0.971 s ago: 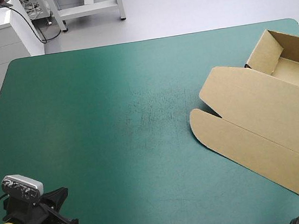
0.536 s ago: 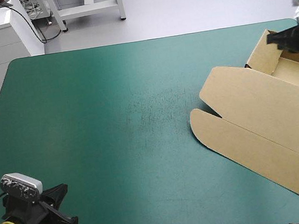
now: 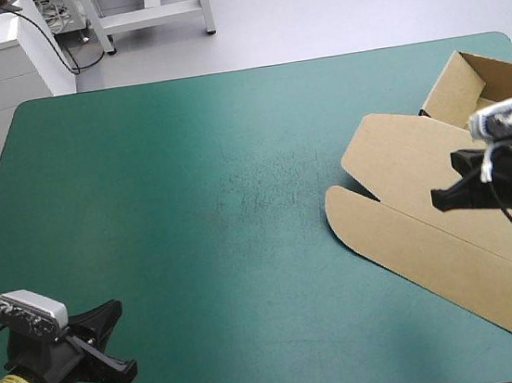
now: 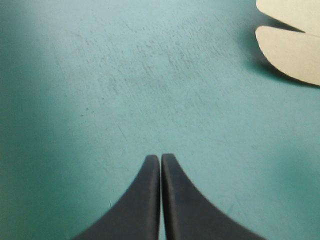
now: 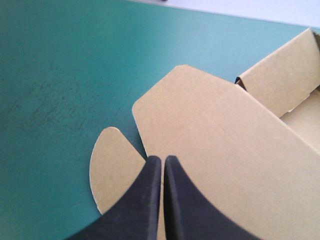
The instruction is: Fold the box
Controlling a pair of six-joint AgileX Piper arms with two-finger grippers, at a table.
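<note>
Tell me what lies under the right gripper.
Under the right gripper lies the flat lid of the box, beside its rounded flap. The shut fingers hide the board directly beneath them.

1. The table (image 3: pixel 152 260) fills most of the high view, and a teal-green cover (image 3: pixel 95 174) lies flat over its whole top.
2. Its far edge (image 3: pixel 250 68) runs straight, and the far-left corner (image 3: pixel 23 106) and far-right corner (image 3: pixel 501 34) are rounded.
3. A scuffed patch (image 3: pixel 255 184) of fine dark scratches marks the cover near the table's middle.
4. Both wrist views show the same worn scratches on the cover, as thin, short lines running in several directions.
</note>
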